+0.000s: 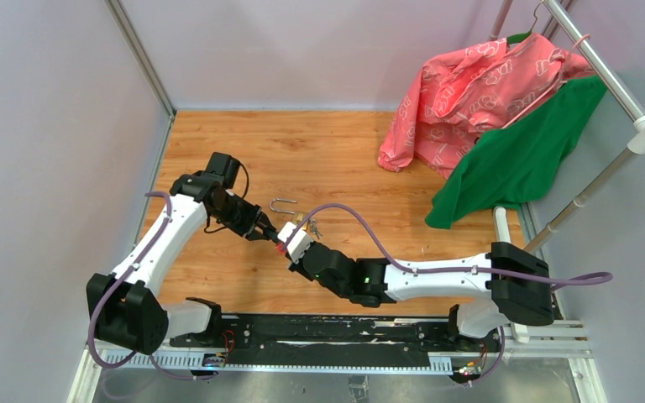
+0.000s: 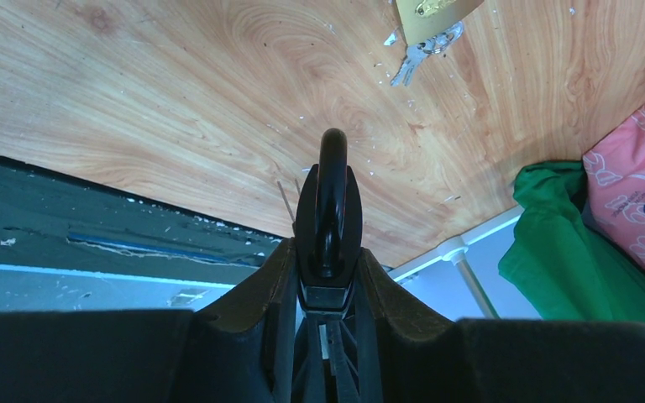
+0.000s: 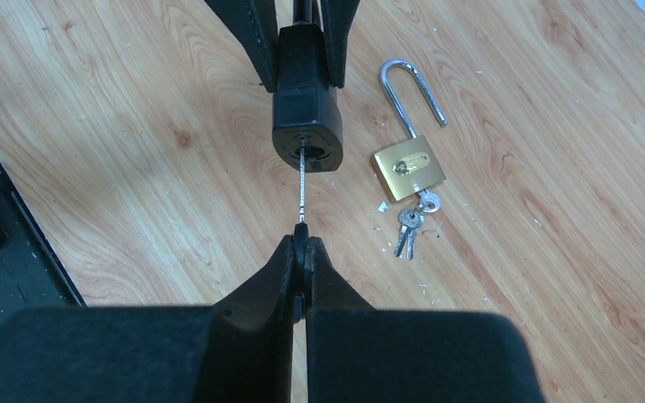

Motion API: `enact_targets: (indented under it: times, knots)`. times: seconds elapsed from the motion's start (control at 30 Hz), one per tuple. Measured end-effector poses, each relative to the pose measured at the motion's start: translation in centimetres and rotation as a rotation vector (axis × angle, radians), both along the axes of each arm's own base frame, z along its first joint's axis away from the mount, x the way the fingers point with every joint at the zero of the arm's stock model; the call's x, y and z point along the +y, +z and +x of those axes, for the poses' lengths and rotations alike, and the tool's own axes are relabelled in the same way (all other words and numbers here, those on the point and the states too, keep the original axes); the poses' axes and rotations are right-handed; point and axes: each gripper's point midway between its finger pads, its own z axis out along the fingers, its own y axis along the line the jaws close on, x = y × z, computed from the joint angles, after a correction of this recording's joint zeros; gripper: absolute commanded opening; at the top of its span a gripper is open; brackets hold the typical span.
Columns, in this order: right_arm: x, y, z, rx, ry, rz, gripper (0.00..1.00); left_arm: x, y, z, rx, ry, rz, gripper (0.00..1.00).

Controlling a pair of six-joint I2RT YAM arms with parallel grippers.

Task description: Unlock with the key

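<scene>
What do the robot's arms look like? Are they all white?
Not all white. The left arm and right arm have smooth white links joined by chunky black joints. A thin purple cable loops along each one. A small green light glows on the right arm. The fingers are black and wedge-shaped, and they taper to narrow tips.

We see our left gripper (image 1: 263,232) and right gripper (image 1: 289,244) set tip to tip, what may be a dark padlock (image 1: 274,238) between the fingers, brass padlock (image 1: 301,221) just beyond them, shackle open.
</scene>
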Motion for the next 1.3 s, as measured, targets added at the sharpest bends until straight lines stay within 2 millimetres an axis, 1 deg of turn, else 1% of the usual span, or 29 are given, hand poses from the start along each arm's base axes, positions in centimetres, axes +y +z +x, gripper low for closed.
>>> enact_targets:
  times: [0.2, 0.8, 1.07, 1.3]
  knots:
    - [-0.01, 0.33, 0.24, -0.011, -0.011, 0.003, 0.0, -0.03, 0.08, -0.04, -0.001, -0.001, -0.004, 0.0]
    - [0.46, 0.17, 0.6, -0.062, 0.012, -0.022, 0.0, 0.19, 0.0, 0.1, -0.006, 0.002, 0.006, 0.0]
    - [0.66, -0.05, 0.47, -0.081, 0.042, -0.036, 0.0, 0.32, -0.06, 0.12, -0.007, 0.003, 0.012, 0.0]
    - [0.69, -0.26, 0.46, -0.138, 0.087, -0.058, 0.0, 0.38, -0.11, 0.02, -0.006, -0.001, 0.016, 0.0]
